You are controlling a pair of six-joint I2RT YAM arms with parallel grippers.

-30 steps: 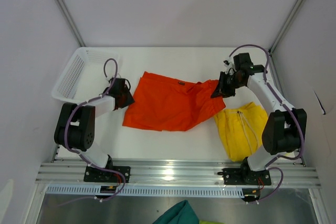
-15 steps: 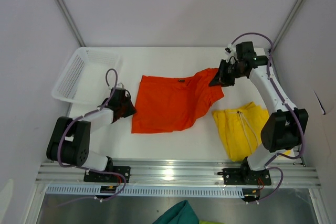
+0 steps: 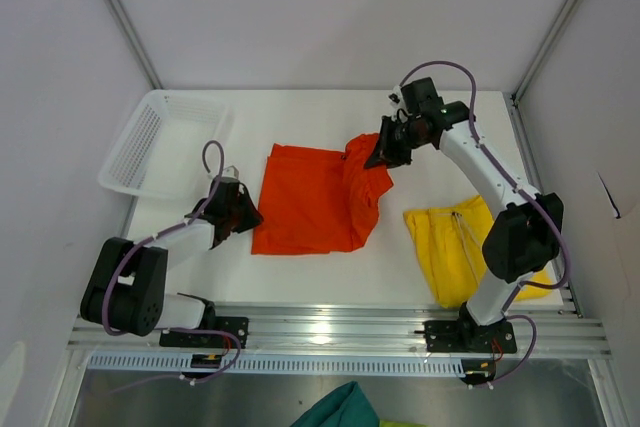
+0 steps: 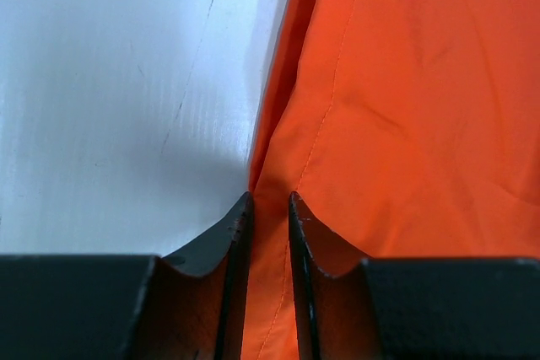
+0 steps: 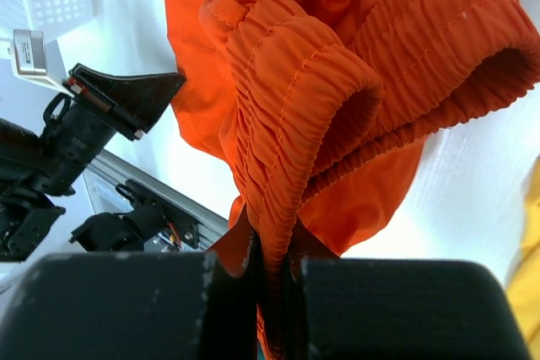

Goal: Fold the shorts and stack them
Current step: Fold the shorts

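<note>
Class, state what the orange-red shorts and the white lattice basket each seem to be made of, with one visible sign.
The orange-red shorts: thin woven fabric, likely synthetic, matte; stitched seams and a gathered elastic waistband show. The white lattice basket: probably moulded plastic, smooth; regular grid of holes in its walls.

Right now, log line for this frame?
left end effector: closing on orange shorts edge | right end effector: shut on waistband, lifted | yellow shorts: untouched

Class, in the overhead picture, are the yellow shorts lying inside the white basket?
No, the yellow shorts lie on the table at the right, the basket at the far left.
</note>
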